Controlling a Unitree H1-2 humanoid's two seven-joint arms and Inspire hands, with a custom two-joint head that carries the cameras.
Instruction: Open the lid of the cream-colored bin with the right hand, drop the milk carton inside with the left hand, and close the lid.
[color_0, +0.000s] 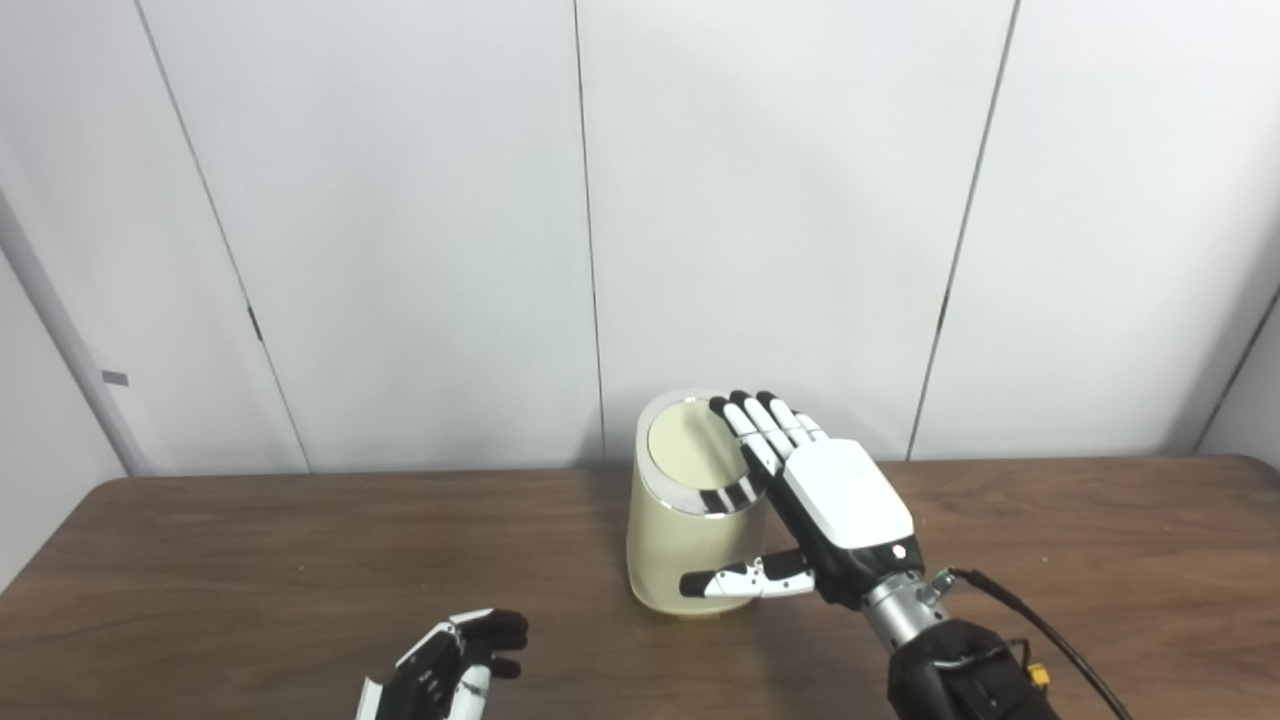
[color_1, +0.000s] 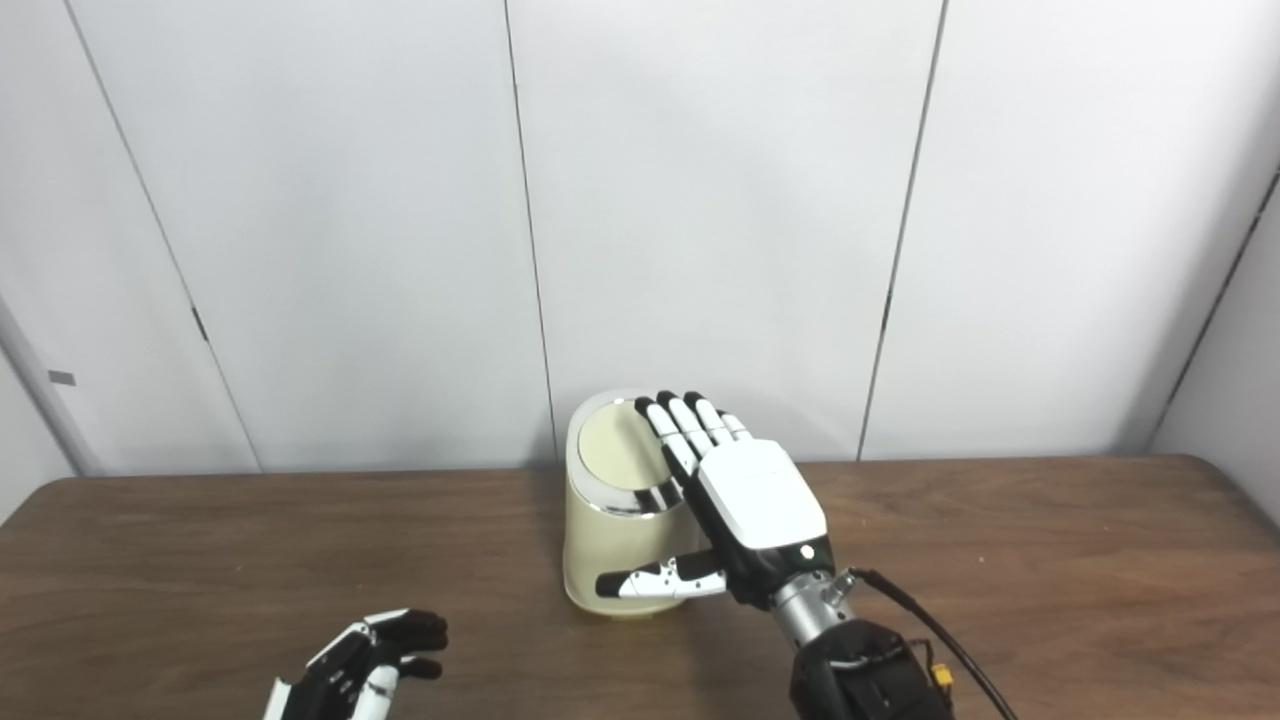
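The cream-colored bin (color_0: 675, 555) stands on the brown table (color_0: 250, 560) near its back edge, its round lid (color_0: 685, 450) lying flat and shut inside a shiny rim. My right hand (color_0: 810, 500) is open, its fingers stretched flat over the right part of the lid and its thumb pointing left across the bin's front wall. My left hand (color_0: 450, 670) is open and empty, low over the table at the front left. No milk carton is in view.
A white panelled wall (color_0: 400, 250) stands right behind the table. A black cable (color_0: 1040, 625) runs from my right wrist toward the bottom edge. Bare tabletop lies to the left and right of the bin.
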